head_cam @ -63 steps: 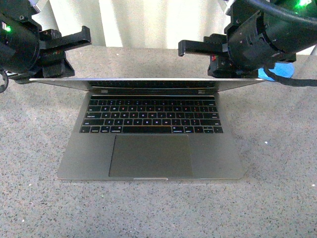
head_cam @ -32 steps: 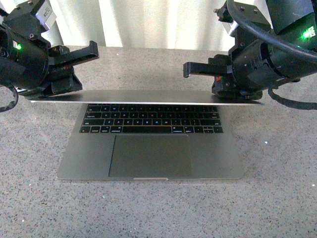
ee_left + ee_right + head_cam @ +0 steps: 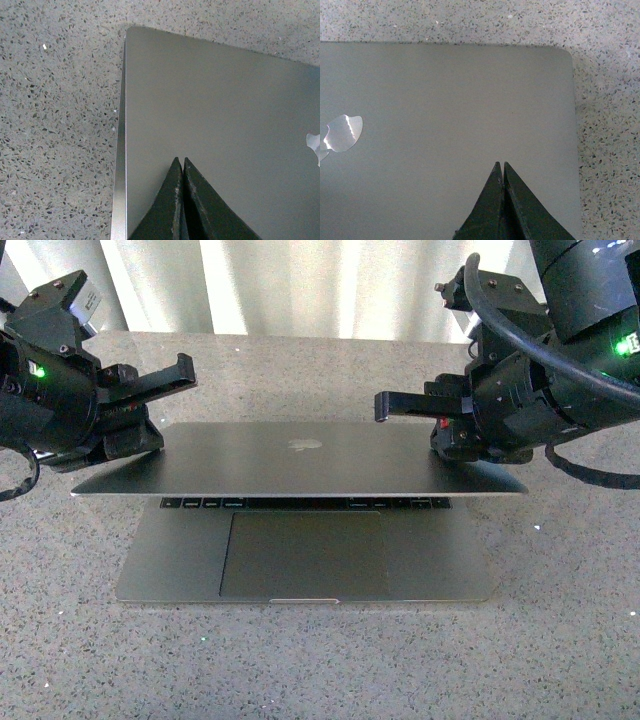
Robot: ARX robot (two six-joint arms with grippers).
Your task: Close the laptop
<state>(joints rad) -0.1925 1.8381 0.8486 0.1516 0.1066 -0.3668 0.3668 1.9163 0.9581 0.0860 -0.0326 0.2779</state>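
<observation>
The laptop (image 3: 300, 472) lies in the middle of the speckled table, its grey lid tipped low over the base. Only a strip of keys (image 3: 300, 504) and the trackpad (image 3: 305, 555) show. The pale apple logo (image 3: 303, 445) faces up. My left gripper (image 3: 138, 438) is shut, its tips pressed on the lid near the left edge (image 3: 180, 160). My right gripper (image 3: 455, 446) is also shut and rests on the lid near the right corner (image 3: 500, 164). Neither holds anything. The screen is hidden under the lid.
The speckled stone tabletop (image 3: 320, 660) spreads around the laptop, with bare surface in front and at both sides. Pale curtains (image 3: 300, 285) hang behind the table's far edge.
Both grippers have come forward and down with the lid. The lid has swung from standing up at the hinge to low over the keyboard, covering most keys.
</observation>
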